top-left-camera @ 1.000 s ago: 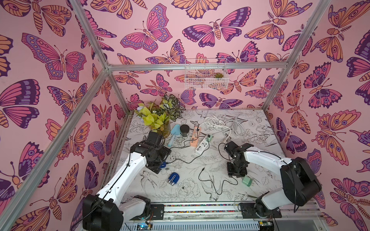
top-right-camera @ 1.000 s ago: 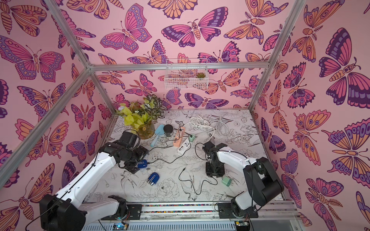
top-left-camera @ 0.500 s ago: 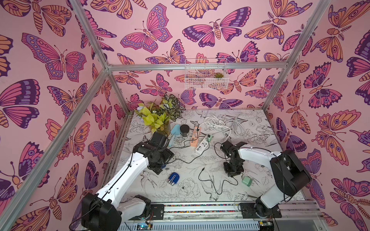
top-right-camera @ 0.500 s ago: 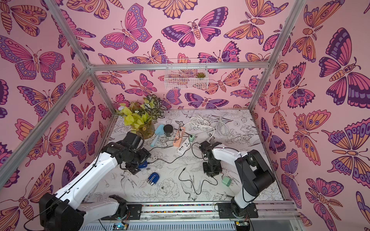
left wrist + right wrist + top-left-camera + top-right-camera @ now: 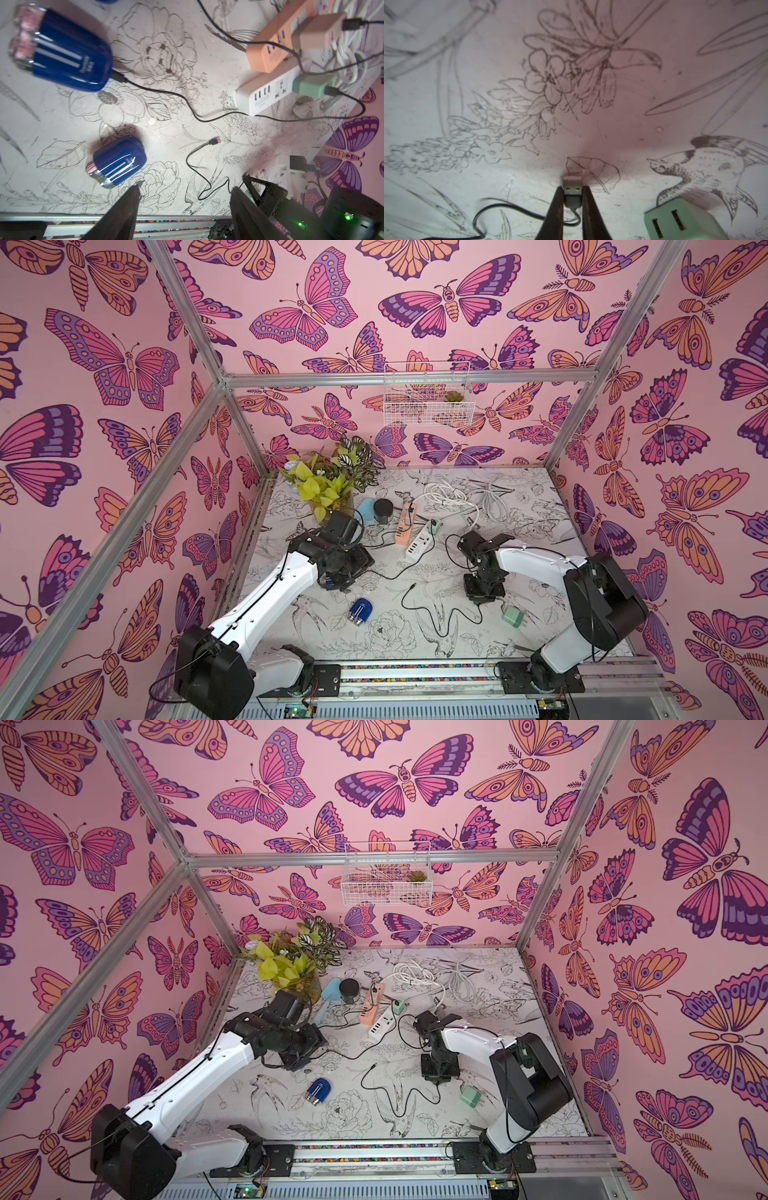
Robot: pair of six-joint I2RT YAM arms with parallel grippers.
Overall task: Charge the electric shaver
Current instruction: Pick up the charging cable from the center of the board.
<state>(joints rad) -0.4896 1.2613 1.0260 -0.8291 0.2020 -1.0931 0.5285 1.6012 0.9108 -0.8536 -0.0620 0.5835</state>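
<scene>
1. Now clamping the USB plug (image 5: 572, 199) in the right pincer (image 5: 572, 189), half open a second ago – cable end secured on the table (image 5: 591, 83), ready to lift.
2. Narrowing the left pincer (image 5: 184, 188) too, yet gaping, holding nothing.
3. Loose electric shaver (image 5: 360, 611) at 5 o'clock of the left pincer, untouched, unplugged.
4. Green adapter (image 5: 513, 616) at 4 o'clock of the right pincer; white power strip (image 5: 417, 543) at 12 o'clock of table centre. Beware slack cable (image 5: 214, 142) loops and the other, already-wired shaver (image 5: 60, 52).
</scene>
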